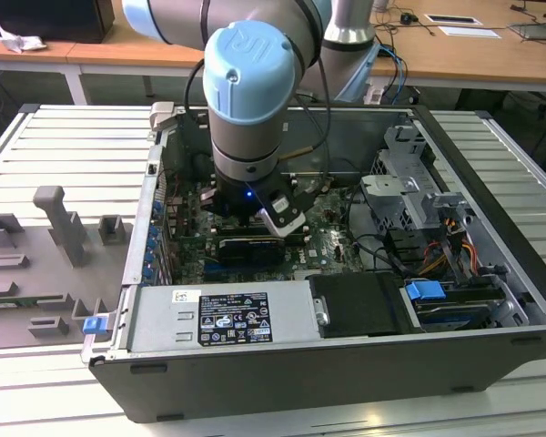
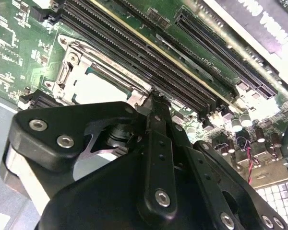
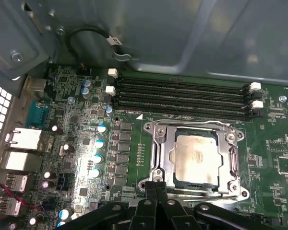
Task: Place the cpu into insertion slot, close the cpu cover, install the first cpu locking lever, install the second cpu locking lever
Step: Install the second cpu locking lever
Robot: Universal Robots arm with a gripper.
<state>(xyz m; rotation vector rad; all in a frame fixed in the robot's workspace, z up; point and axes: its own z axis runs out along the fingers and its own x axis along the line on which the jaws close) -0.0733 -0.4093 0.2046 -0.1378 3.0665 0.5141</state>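
1. Nearest thing in the first wrist view is the gripper (image 3: 156, 189), fingers pinched together with nothing in them, tips right at the near rim of the cpu cover (image 3: 159, 158).
2. Just beyond, the cpu (image 3: 196, 158) already sits in the insertion slot (image 3: 173, 181), and the cover looks folded down over it. I reckon the levers are what's left.
3. Further back run the memory slots (image 3: 182, 98).
4. The exterior view adds the arm (image 1: 246, 100) reaching down into the open computer case (image 1: 491, 164).
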